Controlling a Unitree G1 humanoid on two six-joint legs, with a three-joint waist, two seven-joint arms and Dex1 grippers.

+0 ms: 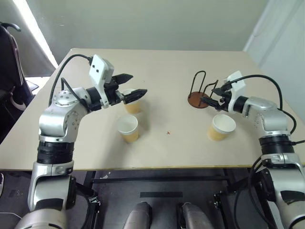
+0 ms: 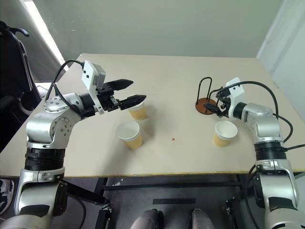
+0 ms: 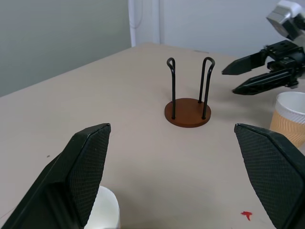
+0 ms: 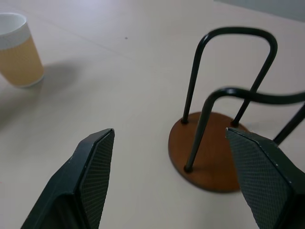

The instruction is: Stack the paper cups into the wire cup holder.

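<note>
On the beige table (image 1: 181, 57), three tan paper cups (image 1: 128, 129) upright, black-wire cup holder (image 1: 199, 90) empty, both tools gaping, holding nothing.

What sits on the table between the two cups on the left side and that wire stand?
Only bare table with a tiny red speck, seen from the head views.

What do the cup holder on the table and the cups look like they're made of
Wire cup holder: thin black loops, likely coated metal wire with a slight sheen, set in a matte reddish-brown disc, possibly wood or plastic. Paper cups, such as the one by the right gripper: tan ribbed sleeve, white rolled rim, so probably paper.
</note>
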